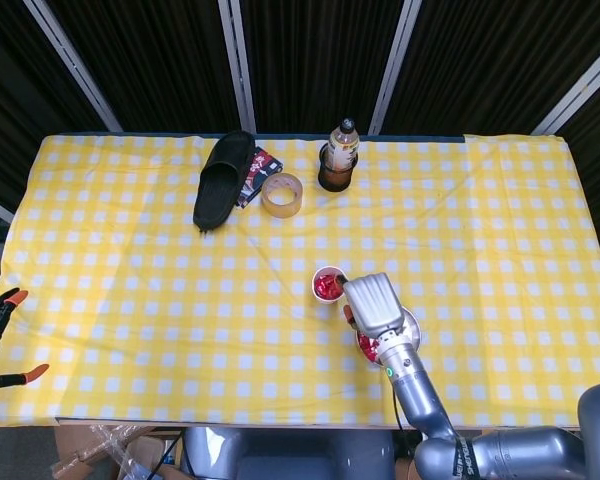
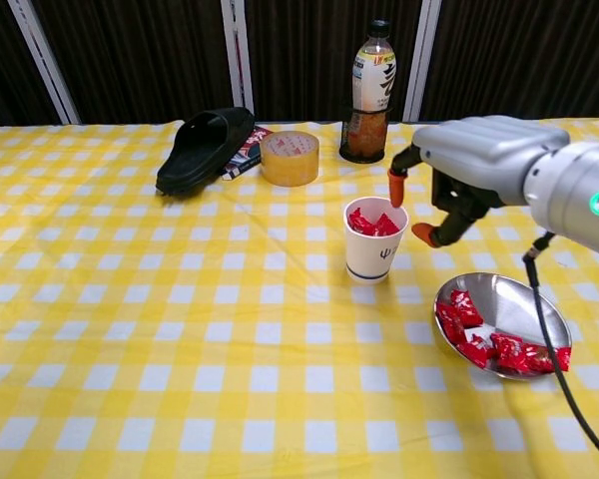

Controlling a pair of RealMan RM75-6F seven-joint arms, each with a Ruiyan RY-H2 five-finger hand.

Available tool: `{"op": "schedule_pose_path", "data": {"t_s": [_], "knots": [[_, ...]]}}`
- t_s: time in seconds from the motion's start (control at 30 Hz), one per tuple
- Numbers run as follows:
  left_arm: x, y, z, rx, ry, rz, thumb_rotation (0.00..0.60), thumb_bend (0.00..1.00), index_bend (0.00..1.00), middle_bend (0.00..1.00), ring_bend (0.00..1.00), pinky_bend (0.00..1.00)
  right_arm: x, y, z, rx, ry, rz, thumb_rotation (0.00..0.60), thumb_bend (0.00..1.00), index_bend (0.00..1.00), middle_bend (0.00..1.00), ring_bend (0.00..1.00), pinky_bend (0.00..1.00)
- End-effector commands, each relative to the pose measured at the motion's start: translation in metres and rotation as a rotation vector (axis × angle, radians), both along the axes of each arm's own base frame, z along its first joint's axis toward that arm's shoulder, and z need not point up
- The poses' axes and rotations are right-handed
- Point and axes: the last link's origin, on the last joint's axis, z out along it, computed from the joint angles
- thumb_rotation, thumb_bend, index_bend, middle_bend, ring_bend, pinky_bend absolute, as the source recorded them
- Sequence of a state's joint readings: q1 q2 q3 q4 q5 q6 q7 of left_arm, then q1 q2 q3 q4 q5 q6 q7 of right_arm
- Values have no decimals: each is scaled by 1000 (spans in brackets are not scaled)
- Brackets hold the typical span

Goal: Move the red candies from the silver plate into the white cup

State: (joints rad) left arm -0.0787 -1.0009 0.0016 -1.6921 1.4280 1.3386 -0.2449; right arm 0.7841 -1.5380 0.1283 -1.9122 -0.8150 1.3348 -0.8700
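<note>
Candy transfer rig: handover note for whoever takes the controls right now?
Right hand: empty, fingers apart, raised between the white cup and the silver plate.
Left hand: empty, open, raised at the table's left edge.
White cup: upright mid-table, red candies already inside.
Silver plate: to the robot's right of the cup, with several more red candies lying in it.
Done: part of the candy is in the cup.
Left: pick the remaining candies off the plate and drop them into the cup.

The white paper cup [image 2: 375,242] bears a small dark mark like the letter "ψ" on its front. The label on the tall clear plastic bottle [image 2: 370,95] carries print too small to read.
</note>
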Motion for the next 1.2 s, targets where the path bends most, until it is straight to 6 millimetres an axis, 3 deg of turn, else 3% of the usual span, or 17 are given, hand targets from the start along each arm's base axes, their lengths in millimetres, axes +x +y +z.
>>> {"op": "schedule_pose_path", "data": {"t_s": [0.03,0.5,0.83,1.2], "knots": [[0,0,0,2,0,-1,600,33,0,0,0,0,-20,17,5,14,14,-21,600,456,401,990,1000,983],[1,-3,0,20,18,-11,600,34,0,0,0,0,-64,48,-4,76,93,-128,600,388,402,990,1000,983],[1,-3,-1,21,20,-12,600,33,0,0,0,0,-80,51,-10,82,105,-184,600,363,402,990,1000,983],[1,-3,-1,19,21,-8,600,33,0,0,0,0,-85,56,-12,102,114,-199,600,354,373,990,1000,983]]}}
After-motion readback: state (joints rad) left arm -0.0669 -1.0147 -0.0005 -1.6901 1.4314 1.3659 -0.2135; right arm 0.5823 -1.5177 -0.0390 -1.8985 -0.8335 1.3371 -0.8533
